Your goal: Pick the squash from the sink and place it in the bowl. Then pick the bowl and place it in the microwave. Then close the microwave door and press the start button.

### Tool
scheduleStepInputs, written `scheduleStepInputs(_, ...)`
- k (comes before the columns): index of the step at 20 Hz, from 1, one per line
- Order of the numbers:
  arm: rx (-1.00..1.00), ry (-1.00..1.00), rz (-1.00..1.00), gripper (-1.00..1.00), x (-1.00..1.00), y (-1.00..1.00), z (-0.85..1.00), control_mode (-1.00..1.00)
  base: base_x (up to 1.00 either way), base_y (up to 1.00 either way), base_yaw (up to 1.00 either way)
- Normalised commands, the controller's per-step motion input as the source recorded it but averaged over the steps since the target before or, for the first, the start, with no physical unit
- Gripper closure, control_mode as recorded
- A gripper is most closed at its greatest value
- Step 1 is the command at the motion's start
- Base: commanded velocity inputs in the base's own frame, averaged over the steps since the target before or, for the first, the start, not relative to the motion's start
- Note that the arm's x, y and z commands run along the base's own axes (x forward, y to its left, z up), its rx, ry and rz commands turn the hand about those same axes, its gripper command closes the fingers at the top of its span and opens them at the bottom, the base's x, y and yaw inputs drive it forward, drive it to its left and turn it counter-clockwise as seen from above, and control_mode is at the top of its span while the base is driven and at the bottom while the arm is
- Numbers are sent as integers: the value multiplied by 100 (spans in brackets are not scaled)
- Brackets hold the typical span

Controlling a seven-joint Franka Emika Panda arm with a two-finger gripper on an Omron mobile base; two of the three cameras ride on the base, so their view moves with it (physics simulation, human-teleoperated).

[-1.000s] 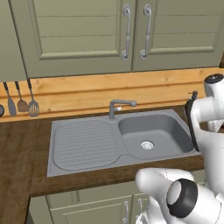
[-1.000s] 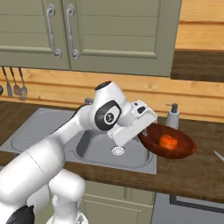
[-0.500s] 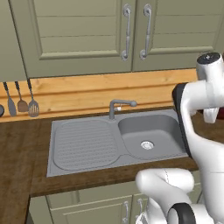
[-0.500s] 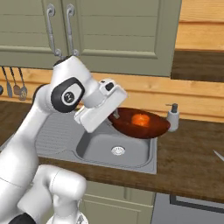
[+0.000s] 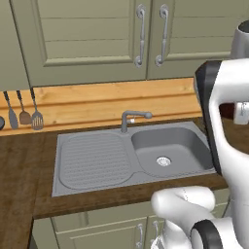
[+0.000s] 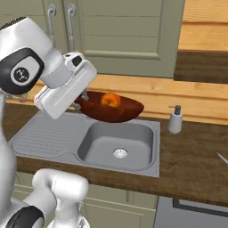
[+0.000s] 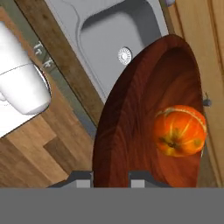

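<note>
wooden countertop [image 6: 196, 147] and pale green cabinet doors [image 6: 120, 35] frame the grey sink [image 6: 116, 143], whose basin lies bare down to the drain, since the squash [image 6: 110, 99] now sits inside the bowl [image 6: 111, 108]. the bowl hangs in the air above the basin, carried level so the squash rests low against its inner wall instead of rolling out. the gripper [image 7: 111, 178] is pinched narrow on the bowl's near rim, one finger on each side of the wall, which is why the dish juts out sideways from the hand. a soap dispenser [image 6: 175, 119] stands on the counter to the right, well apart from the load. judging by the lift, the carry to the microwave is the step in hand.
</note>
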Motion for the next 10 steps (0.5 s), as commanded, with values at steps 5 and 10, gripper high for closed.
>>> scheduleStepInputs(5,0,-29,17,100,-29,95,0,-100,0,0,0)
scheduleStepInputs(10,2,-39,18,100,-37,72,2,-100,0,0,0)
